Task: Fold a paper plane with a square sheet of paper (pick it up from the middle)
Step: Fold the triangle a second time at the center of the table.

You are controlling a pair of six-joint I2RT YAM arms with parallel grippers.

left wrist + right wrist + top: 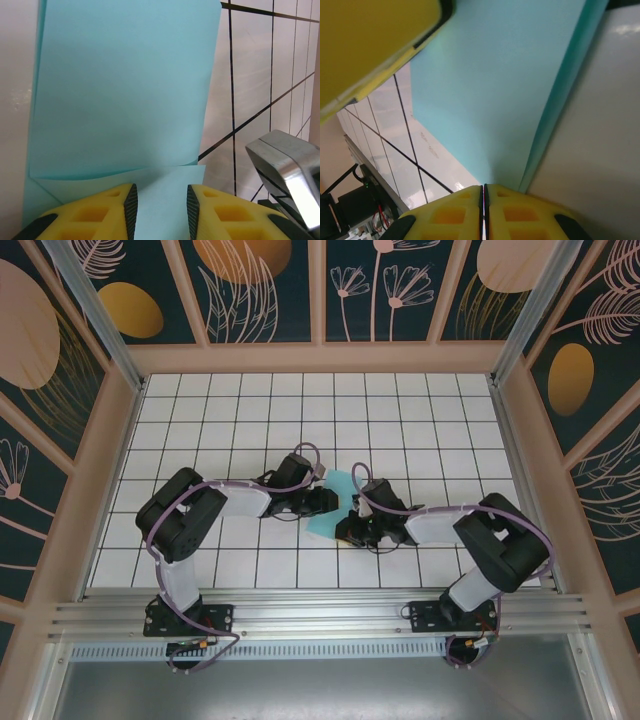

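Yellow pads (100, 215) of the left gripper (160, 195) are seen closest, cropped by the lower frame edge. Its jaws are held slightly apart, with the square sheet of paper (120, 90) lying flat across the gap. The sheet is creased: one layer is folded over another, and a lower flap is exposed toward the pads. Right of the sheet, a silver metal block (287, 160) is partly cropped. The right gripper (483, 190) is pressed shut at the sheet's folded edge; whether paper is caught in the seam cannot be told. Over the sheet there, a blurred yellow slab (370, 45) is cut off. From above, the sheet is noted on the white tiled table (250, 410) between both grippers, partly hidden by them.
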